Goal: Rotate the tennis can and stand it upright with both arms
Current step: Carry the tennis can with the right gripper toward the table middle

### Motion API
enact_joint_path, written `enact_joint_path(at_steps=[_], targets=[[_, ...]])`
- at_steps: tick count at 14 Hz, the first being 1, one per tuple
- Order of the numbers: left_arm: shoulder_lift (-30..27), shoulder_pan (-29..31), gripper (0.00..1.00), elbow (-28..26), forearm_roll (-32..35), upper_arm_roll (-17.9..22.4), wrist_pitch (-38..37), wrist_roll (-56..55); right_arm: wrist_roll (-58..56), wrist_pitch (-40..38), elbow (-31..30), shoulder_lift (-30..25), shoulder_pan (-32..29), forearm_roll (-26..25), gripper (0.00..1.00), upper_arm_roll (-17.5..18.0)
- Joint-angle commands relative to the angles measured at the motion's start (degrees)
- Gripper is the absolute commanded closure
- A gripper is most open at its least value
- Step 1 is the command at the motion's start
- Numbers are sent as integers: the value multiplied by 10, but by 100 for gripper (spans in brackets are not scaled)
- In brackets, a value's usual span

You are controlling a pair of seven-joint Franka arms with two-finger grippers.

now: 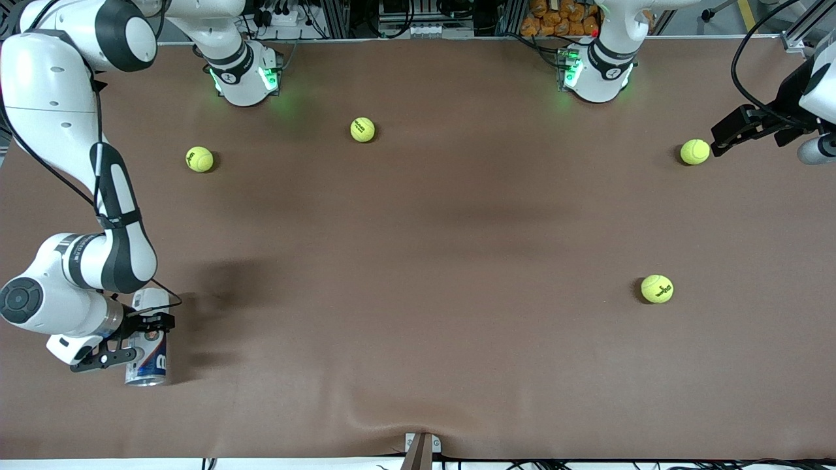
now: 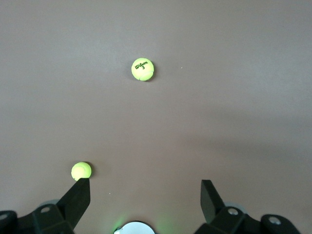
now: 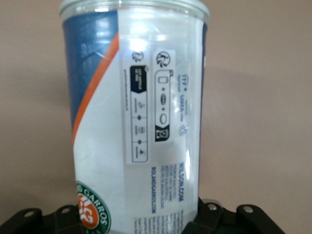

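The tennis can point(image 1: 150, 358) is held on its side in the air near the front edge at the right arm's end of the table, its silvery rim toward the front camera. My right gripper point(image 1: 134, 339) is shut on the tennis can across its middle. In the right wrist view the clear tube with its blue, orange and white label point(image 3: 141, 112) fills the space between the black fingers point(image 3: 210, 217) of the right gripper point(image 3: 139, 220). My left gripper point(image 1: 720, 138) waits open over the left arm's end of the table, beside a tennis ball point(image 1: 695, 151). Nothing sits in the left gripper point(image 2: 145, 189).
Other tennis balls rest on the brown mat: one point(image 1: 199, 158) and another point(image 1: 362, 129) near the right arm's base, one point(image 1: 657, 288) nearer the front camera toward the left arm's end. The left wrist view shows two balls point(image 2: 143, 69) point(image 2: 81, 170).
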Motion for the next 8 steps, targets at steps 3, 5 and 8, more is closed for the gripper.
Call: enact_joint_path(at_steps=[3, 5, 8], targets=[[-6, 1, 0, -1, 2, -3, -1, -5, -35, -5, 15, -5, 135, 7, 36, 3], [-6, 1, 0, -1, 2, -3, -1, -5, -35, -5, 20, -8, 193, 5, 35, 11], [-6, 1, 0, -2, 2, -3, -1, -5, -55, -3, 34, -3, 282, 4, 33, 8]])
